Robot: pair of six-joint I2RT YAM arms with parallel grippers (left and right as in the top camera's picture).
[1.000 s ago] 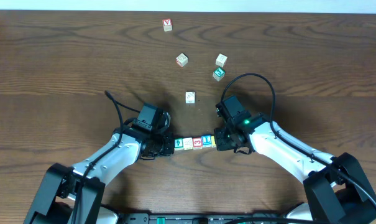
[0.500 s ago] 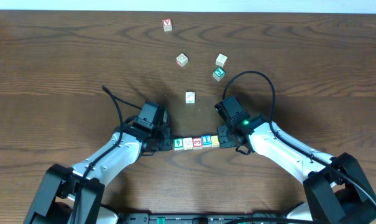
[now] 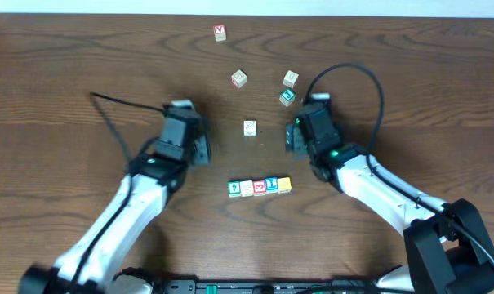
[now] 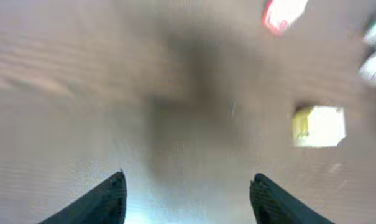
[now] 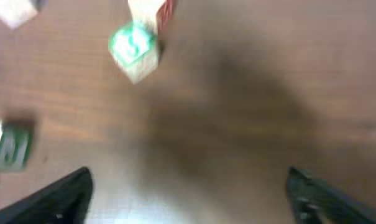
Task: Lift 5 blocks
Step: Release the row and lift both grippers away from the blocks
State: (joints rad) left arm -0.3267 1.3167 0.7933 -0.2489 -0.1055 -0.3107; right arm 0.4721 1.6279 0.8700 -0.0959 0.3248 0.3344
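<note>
Five blocks lie in a touching row on the table: green (image 3: pixel 234 189), cream (image 3: pixel 247 188), red with a "3" (image 3: pixel 260 187), blue (image 3: pixel 272 185), yellow (image 3: pixel 284 184). Neither gripper touches them. My left gripper (image 3: pixel 189 135) hangs up and to the left of the row. In the blurred left wrist view it (image 4: pixel 188 186) is open over bare wood. My right gripper (image 3: pixel 305 132) hangs up and to the right of the row. Its wrist view shows it (image 5: pixel 188 190) open wide, with nothing between the fingers.
Loose cubes lie farther back: one with a red "V" (image 3: pixel 220 33), two pale ones (image 3: pixel 239 78) (image 3: pixel 291 78), a green one (image 3: pixel 287 97) and a pale one (image 3: pixel 250 127) between the grippers. A pale cube (image 4: pixel 318 126) shows ahead of the left gripper.
Both grippers pressed on the ends of the row a second ago. They have opened, let go and drawn back up and away; the five blocks stay in line on the table.
</note>
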